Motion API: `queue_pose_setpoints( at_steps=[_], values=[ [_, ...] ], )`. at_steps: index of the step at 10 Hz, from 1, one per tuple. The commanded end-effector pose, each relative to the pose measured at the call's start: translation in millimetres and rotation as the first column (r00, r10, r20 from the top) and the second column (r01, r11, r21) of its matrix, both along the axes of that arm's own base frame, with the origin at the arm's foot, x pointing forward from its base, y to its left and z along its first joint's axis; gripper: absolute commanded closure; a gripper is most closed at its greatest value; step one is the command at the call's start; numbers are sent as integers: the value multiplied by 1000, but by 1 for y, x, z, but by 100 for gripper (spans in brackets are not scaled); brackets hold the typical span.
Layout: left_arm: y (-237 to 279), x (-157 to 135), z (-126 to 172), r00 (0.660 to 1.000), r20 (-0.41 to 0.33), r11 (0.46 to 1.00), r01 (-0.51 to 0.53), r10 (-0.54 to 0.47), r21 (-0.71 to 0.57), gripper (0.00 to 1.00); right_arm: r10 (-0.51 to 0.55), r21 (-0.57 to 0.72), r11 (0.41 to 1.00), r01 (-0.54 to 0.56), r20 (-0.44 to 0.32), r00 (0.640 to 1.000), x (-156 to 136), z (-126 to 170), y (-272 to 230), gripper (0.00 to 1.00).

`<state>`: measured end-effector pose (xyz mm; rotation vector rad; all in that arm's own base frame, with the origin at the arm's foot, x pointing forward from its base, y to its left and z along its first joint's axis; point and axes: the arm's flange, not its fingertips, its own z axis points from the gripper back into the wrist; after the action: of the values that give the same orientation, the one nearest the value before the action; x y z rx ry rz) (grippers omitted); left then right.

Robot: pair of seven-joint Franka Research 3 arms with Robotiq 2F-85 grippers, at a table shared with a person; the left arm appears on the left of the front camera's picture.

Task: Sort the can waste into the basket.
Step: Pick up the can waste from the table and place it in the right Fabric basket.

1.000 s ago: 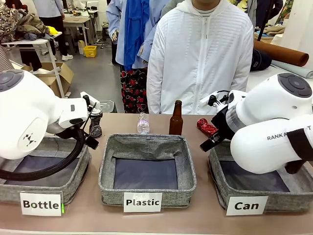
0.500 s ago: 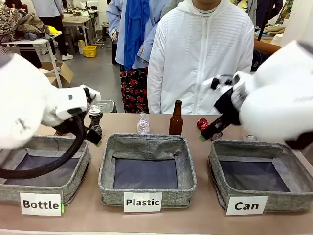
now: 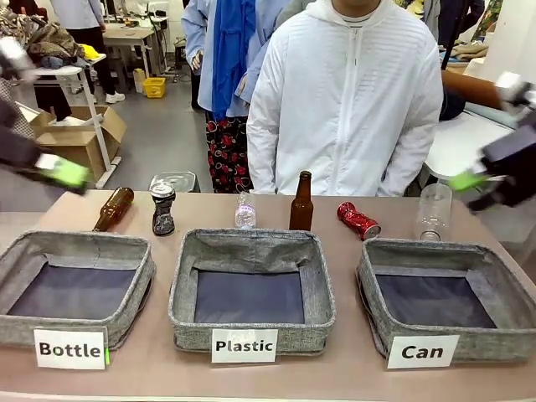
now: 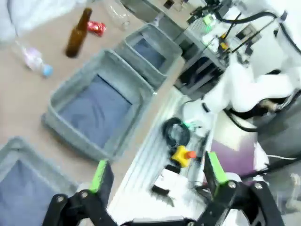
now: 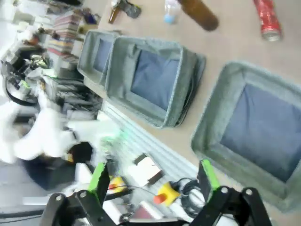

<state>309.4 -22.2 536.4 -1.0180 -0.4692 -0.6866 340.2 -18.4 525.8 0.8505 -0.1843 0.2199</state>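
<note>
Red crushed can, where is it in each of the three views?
Front view: red can right of centre, beyond the far left corner of the Can basket.
Left wrist view: red can near the top edge, left.
Right wrist view: red can top right.
Shared landmark: the upright brown bottle beside it.

Can basket (image 3: pixel 371 285): top open, floor bare. The red can (image 3: pixel 358 220) lies just behind its far left corner, open above, flanked by the upright brown bottle (image 3: pixel 301 203) and the clear bottle (image 3: pixel 434 212). The black can (image 3: pixel 162 209) stands between the lying brown bottle (image 3: pixel 113 208) and the small plastic bottle (image 3: pixel 244 211).
</note>
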Motion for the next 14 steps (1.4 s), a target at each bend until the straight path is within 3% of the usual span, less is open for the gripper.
queue_pose_setpoints(
  at_steps=[1,3,6,7,8,12,13,14],
  values=[
    [66,11,-42,981,-128,983,-158,146,-90,0,-180,225,952,210,-145,973,32,-30,-77,0],
    [101,12,-80,927,-266,929,-318,264,-189,0,-294,353,865,357,-220,930,32,-54,-129,0],
    [116,19,-111,818,-432,817,-515,379,-259,0,-367,371,808,457,-288,884,44,-80,-145,0],
    [103,23,-112,744,-477,776,-605,468,-181,0,-415,336,809,483,-256,873,46,-82,-139,0],
    [149,26,-114,827,-426,841,-491,367,-227,0,-366,361,805,471,-323,873,37,-87,-155,0],
    [149,26,-114,827,-426,841,-491,367,-227,0,-366,361,805,471,-323,873,37,-87,-155,0],
    [147,28,-115,807,-451,827,-515,381,-224,0,-366,361,805,471,-323,873,37,-87,-155,0],
    [155,36,-114,819,-454,866,-469,351,-175,0,-366,361,805,471,-323,873,37,-87,-155,0]
  ],
)
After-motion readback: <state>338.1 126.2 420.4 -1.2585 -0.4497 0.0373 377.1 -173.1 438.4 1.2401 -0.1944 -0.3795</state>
